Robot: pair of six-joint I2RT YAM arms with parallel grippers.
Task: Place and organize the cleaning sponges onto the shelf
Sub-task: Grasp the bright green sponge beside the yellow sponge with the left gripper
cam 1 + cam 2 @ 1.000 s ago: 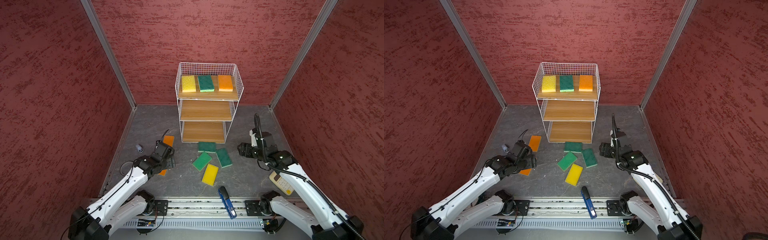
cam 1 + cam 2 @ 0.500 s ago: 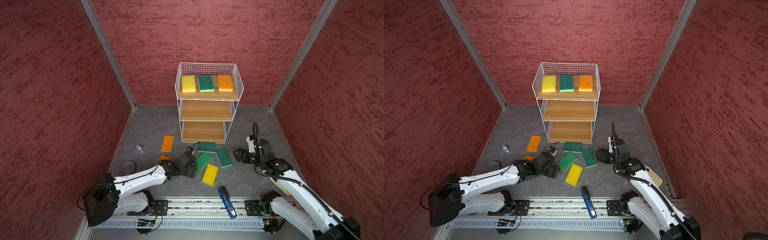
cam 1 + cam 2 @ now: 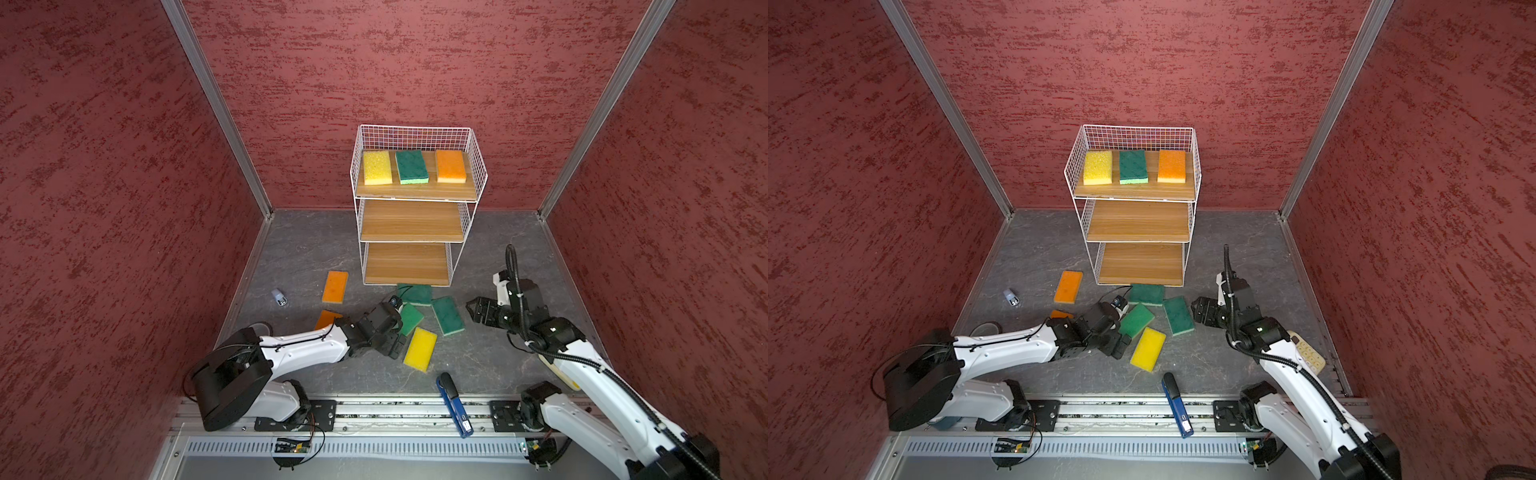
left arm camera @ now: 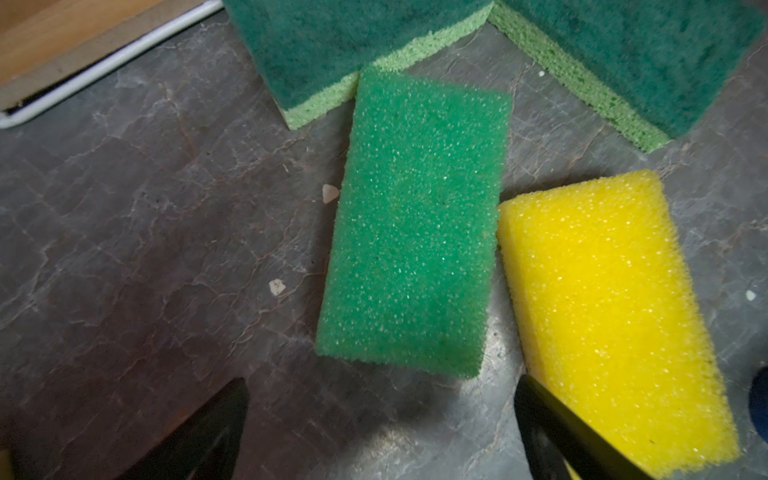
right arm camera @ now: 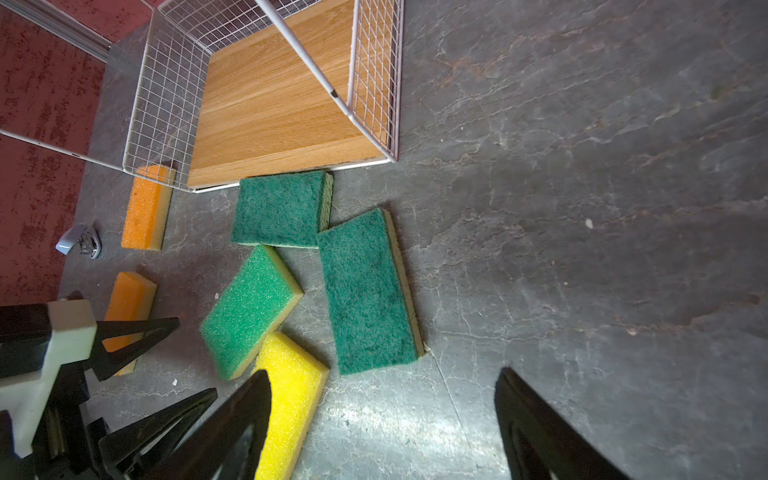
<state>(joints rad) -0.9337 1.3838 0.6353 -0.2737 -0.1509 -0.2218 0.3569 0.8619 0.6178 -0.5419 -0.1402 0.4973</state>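
The shelf [image 3: 411,220] stands at the back; its top board carries a yellow, a dark green and an orange sponge. On the floor in front lie two dark green sponges [image 3: 415,294] [image 3: 447,316], a bright green sponge [image 3: 410,318], a yellow sponge [image 3: 420,349] and two orange sponges [image 3: 335,286] [image 3: 326,319]. My left gripper [image 3: 400,338] [image 4: 380,395] is open and empty, just short of the bright green sponge [image 4: 415,224], beside the yellow one [image 4: 602,307]. My right gripper [image 3: 471,311] [image 5: 383,374] is open and empty, right of the dark green sponge [image 5: 370,291].
A blue stapler [image 3: 453,405] lies near the front rail. A small grey object [image 3: 279,297] sits at the left wall, with a dark ring [image 3: 259,328] close by. A beige pad [image 3: 1308,353] lies under my right arm. Red walls close in three sides.
My left arm swung right from the orange sponges to the bright green and yellow ones, and its jaws opened wider. My right gripper came down a little.
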